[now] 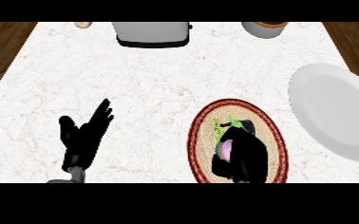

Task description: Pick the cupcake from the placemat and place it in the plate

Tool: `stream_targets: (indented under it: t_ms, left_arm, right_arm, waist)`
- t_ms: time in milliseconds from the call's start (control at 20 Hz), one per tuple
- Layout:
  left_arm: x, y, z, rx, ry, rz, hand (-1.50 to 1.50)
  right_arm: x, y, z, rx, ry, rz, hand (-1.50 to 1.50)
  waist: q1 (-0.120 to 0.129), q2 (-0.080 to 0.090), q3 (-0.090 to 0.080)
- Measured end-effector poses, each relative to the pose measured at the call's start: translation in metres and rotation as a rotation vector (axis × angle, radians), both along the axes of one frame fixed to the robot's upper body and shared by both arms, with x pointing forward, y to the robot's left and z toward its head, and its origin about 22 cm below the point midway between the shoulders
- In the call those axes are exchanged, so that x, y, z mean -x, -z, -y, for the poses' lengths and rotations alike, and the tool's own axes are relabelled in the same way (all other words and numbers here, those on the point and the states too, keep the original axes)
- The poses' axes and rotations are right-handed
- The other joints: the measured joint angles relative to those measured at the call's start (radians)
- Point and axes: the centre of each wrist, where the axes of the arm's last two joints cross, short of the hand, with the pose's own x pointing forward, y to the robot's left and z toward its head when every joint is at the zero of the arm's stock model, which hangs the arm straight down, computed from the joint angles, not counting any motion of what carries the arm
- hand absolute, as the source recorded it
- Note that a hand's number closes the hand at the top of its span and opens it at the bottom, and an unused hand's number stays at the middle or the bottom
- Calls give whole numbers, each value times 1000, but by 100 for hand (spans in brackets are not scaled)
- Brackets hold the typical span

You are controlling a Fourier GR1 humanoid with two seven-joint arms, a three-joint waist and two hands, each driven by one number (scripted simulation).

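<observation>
A round woven placemat (203,137) with a dark red rim lies at the lower right of the counter. On it sits the cupcake (227,147), of which only a pink patch shows. My right hand (245,159) covers it, fingers curled round it. A large white plate (329,107) lies to the right of the placemat, cut off by the view's right edge. My left hand (84,137) rests open at the lower left, fingers up, far from the placemat.
A silver toaster (153,33) stands at the counter's back edge. A grey pot (264,28) with an orange rim is at the back right, and a small tan object (83,24) at the back left. Wooden floor shows past both sides.
</observation>
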Motion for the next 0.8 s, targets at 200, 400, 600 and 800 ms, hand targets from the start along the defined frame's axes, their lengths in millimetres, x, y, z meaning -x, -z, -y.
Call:
stream_targets:
  t_ms: [200,400,600,800]
  left_arm:
    - [3,-5,3,-2,-2,1,0]
    - [0,-6,1,2,1,-4,0]
    - [-3,-8,9,4,28,7,0]
    - [-6,-10,13,7,53,13,0]
  right_arm:
    - [1,-1,4,40,4,41,150]
    - [-15,-14,5,83,53,203,150]
    - [-67,-30,19,141,213,309,150]
    - [-110,-52,32,236,349,422,150]
  waist:
    - [-1,2,1]
    - [2,6,2]
    - [30,20,3]
    - [55,29,2]
